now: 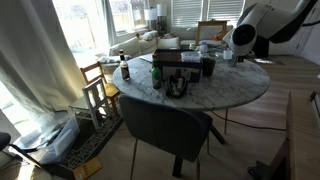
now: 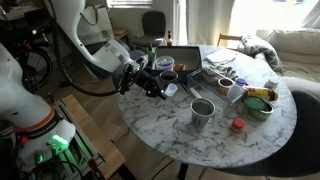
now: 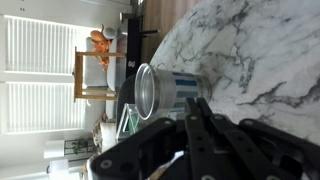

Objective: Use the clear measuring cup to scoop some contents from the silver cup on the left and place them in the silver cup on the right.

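In an exterior view my gripper (image 2: 158,87) hangs low over the left part of the round marble table (image 2: 225,140). Its fingers are pressed together on the handle of the small clear measuring cup (image 2: 172,90). A silver cup (image 2: 203,112) stands to the right of it, nearer the table's front edge. A second, darker cup (image 2: 168,74) stands just behind the gripper. In the wrist view the shut fingers (image 3: 197,103) point at a silver cup with a blue and white label (image 3: 155,95), which stands just beyond the fingertips. The measuring cup's bowl is hidden there.
A dark tray (image 2: 180,58), bowls, utensils and a red lid (image 2: 238,125) crowd the table's back and right. In an exterior view bottles and containers (image 1: 180,68) sit mid-table, a dark chair (image 1: 165,125) is in front and a wooden chair (image 1: 97,88) is beside it.
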Robot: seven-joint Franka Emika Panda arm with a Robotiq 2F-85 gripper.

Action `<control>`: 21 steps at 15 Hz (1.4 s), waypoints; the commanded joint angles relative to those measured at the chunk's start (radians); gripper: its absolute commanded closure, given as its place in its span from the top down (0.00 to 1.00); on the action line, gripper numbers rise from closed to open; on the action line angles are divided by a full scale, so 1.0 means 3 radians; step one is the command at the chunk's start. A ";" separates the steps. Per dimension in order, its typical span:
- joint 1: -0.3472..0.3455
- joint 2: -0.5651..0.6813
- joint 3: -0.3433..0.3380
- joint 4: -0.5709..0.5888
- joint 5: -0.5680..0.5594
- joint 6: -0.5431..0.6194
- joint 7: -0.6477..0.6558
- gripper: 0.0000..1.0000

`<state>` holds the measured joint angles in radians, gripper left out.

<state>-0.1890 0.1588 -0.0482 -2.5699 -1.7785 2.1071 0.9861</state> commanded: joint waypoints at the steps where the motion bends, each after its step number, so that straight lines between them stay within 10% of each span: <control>1: -0.0023 -0.0768 -0.0124 -0.0308 0.0085 0.0601 -0.0628 0.01; 5: -0.0058 -0.1143 -0.0427 -0.0192 0.0534 0.1597 -0.1443 0.01; 12: 0.0008 -0.1135 -0.0460 -0.0159 0.0464 0.1515 -0.1363 0.01; 21: 0.0010 -0.0649 -0.0510 0.0283 0.1280 0.1663 -0.3136 0.01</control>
<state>-0.1986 -0.1128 -0.1871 -2.5441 -1.5043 2.5707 0.2360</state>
